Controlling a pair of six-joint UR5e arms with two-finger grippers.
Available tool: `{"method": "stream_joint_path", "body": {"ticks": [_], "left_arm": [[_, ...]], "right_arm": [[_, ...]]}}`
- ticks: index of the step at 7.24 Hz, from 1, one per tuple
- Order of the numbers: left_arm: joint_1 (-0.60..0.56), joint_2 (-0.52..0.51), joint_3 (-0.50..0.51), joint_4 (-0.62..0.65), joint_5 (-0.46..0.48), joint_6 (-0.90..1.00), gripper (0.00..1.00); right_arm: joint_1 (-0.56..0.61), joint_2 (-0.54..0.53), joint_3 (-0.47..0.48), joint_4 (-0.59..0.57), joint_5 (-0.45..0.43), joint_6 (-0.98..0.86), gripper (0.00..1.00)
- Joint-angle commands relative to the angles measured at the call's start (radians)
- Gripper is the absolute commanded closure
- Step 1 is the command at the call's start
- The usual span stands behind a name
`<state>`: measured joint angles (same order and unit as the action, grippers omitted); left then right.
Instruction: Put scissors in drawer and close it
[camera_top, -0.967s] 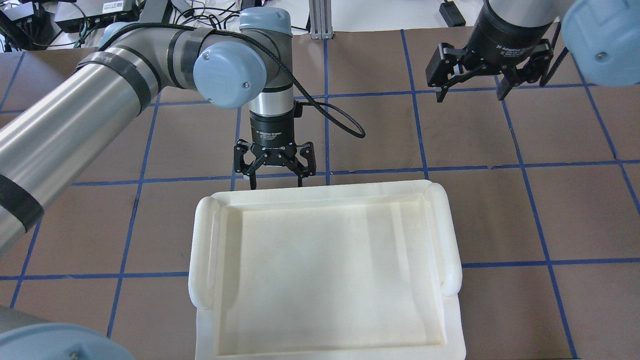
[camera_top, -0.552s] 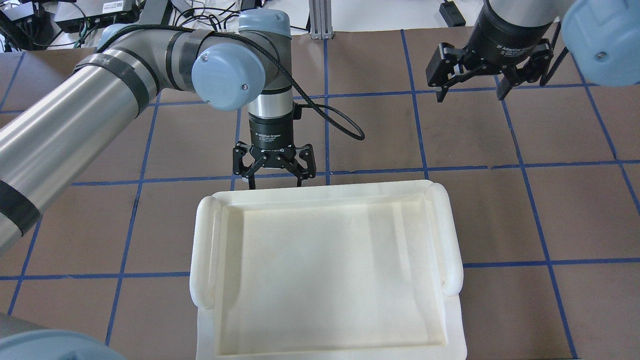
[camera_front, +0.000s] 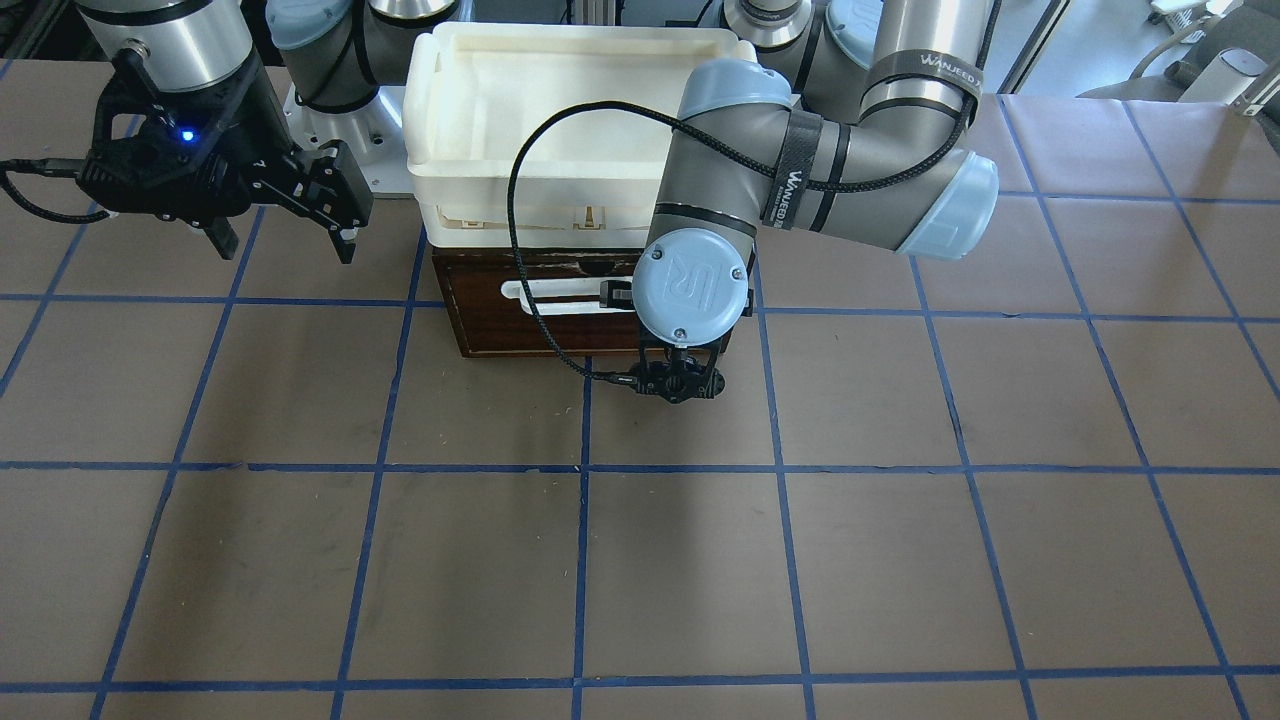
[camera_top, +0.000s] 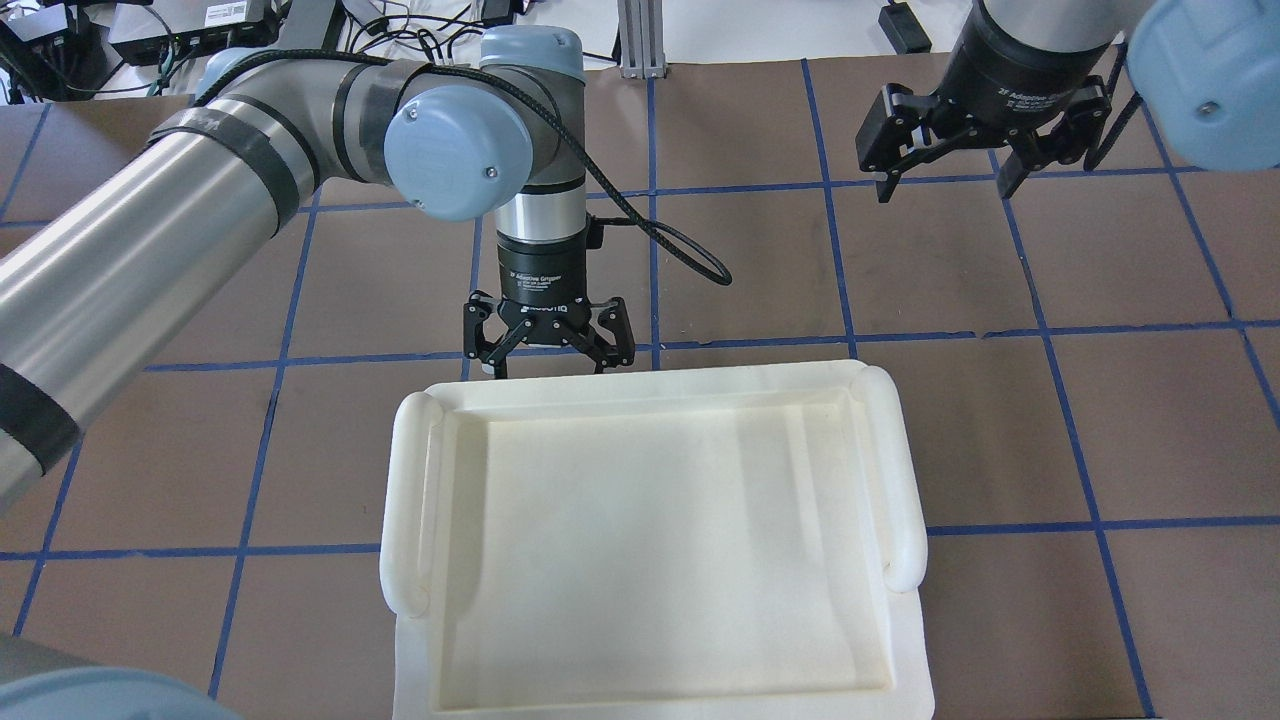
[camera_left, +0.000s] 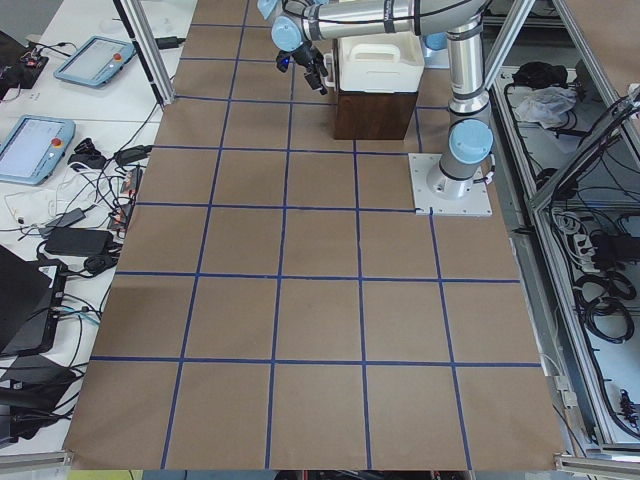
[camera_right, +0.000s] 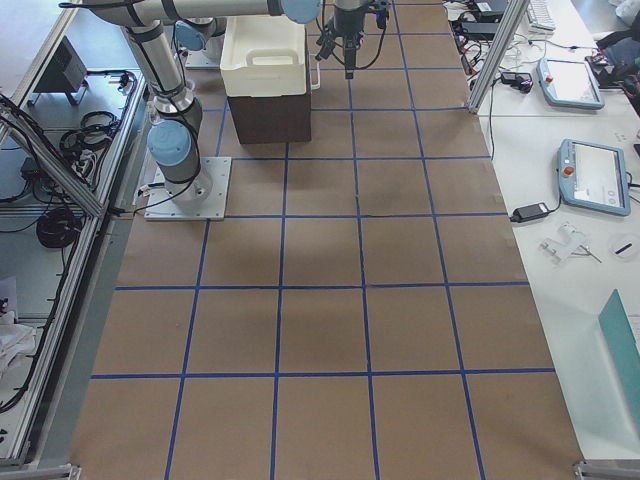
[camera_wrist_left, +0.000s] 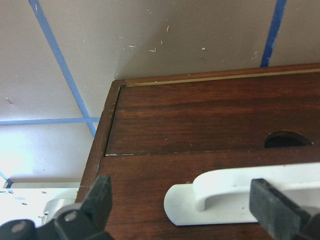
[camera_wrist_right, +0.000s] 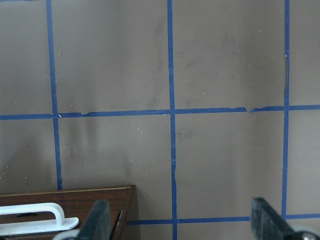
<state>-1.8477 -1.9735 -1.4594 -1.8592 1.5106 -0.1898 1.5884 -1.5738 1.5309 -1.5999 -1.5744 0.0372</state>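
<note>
The drawer (camera_front: 490, 325) is a dark brown wooden front with a white bar handle (camera_front: 560, 297), under the white tray. No pale interior shows. The scissors show in no view. My left gripper (camera_top: 548, 368) is open and hangs just in front of the drawer front. In the left wrist view its fingers (camera_wrist_left: 100, 197) stand either side of the handle (camera_wrist_left: 240, 197) without touching it. My right gripper (camera_top: 945, 185) is open and empty, raised above the table beside the drawer; it also shows in the front view (camera_front: 285, 240). The right wrist view catches the drawer's corner (camera_wrist_right: 100, 197).
A white plastic tray (camera_top: 410, 470) sits on top of the drawer box and hides it from overhead. The table is brown paper with blue tape grid lines (camera_top: 830, 250). The left arm's black cable (camera_front: 520, 250) loops in front of the drawer.
My left gripper has edged slightly toward the tray's far edge, still open. The right gripper has barely moved; its jaws are unchanged.
</note>
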Motion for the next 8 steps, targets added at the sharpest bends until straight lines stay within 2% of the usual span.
{"method": "stream_joint_path", "body": {"ticks": [1, 2, 3, 4, 5, 7, 8], "left_arm": [[-0.001, 0.028, 0.013, 0.001, 0.013, 0.007, 0.0], [0.011, 0.048, 0.028, 0.027, 0.022, 0.016, 0.0], [0.021, 0.07, 0.052, 0.069, 0.107, 0.024, 0.0], [0.044, 0.108, 0.066, 0.08, 0.126, 0.024, 0.0], [0.08, 0.155, 0.068, 0.112, 0.123, 0.021, 0.0], [0.175, 0.231, 0.048, 0.254, 0.123, 0.024, 0.0], [0.185, 0.266, 0.042, 0.259, 0.125, 0.024, 0.0]], "right_arm": [[0.001, 0.0, 0.0, 0.0, 0.001, 0.003, 0.0], [-0.001, 0.0, 0.0, 0.0, 0.001, 0.003, 0.0], [-0.001, 0.0, 0.0, 0.0, 0.001, 0.004, 0.0], [0.001, 0.001, 0.002, 0.0, 0.001, 0.004, 0.0], [0.001, 0.0, 0.002, 0.001, 0.001, 0.003, 0.0], [0.001, 0.0, 0.002, 0.001, 0.001, 0.003, 0.0], [0.001, 0.0, 0.002, 0.0, 0.001, 0.003, 0.0]]}}
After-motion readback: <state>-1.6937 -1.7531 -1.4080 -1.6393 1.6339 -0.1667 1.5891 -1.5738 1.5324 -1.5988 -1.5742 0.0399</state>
